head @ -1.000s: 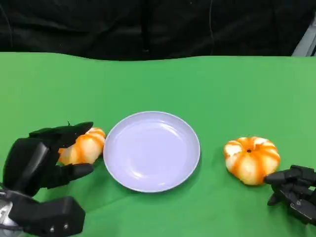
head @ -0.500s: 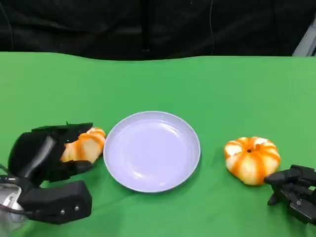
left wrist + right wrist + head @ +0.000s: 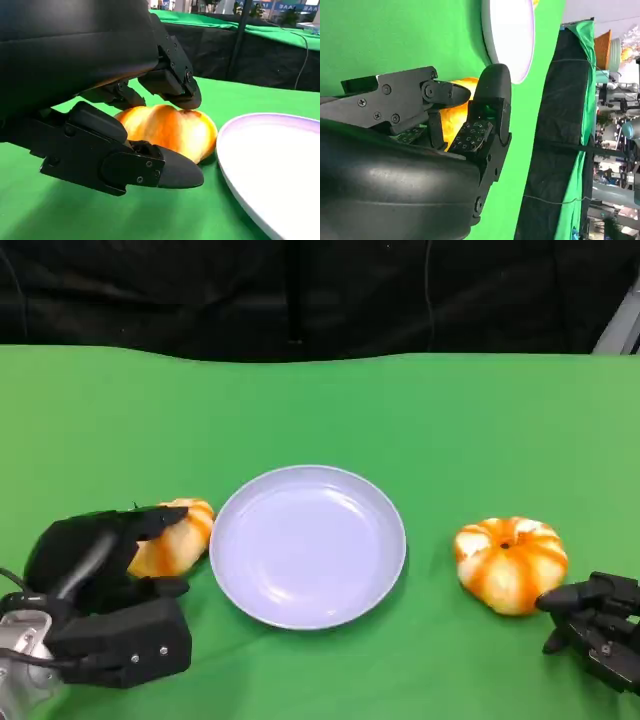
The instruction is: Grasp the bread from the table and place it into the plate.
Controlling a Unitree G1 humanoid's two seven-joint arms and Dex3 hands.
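A white plate (image 3: 300,550) lies at the table's middle. Left of it sits an orange-striped bread (image 3: 178,535), still on the green cloth. My left hand (image 3: 95,560) wraps around it from the left. In the left wrist view, fingers (image 3: 175,85) press on top of the bread (image 3: 170,130), the thumb lies low in front of it, and the plate (image 3: 280,165) is just beyond. A second, pumpkin-shaped bread (image 3: 510,562) sits right of the plate. My right hand (image 3: 595,625) rests near it with fingers apart, holding nothing. That bread (image 3: 455,112) shows between its fingers (image 3: 485,125).
Green cloth (image 3: 400,410) covers the table, with open room behind the plate. A black curtain (image 3: 300,290) hangs along the far edge. The plate's rim (image 3: 512,35) appears in the right wrist view.
My left hand has dropped lower and its fingers have moved in around the left bread, still spread. The bread, plate and right hand have stayed put.
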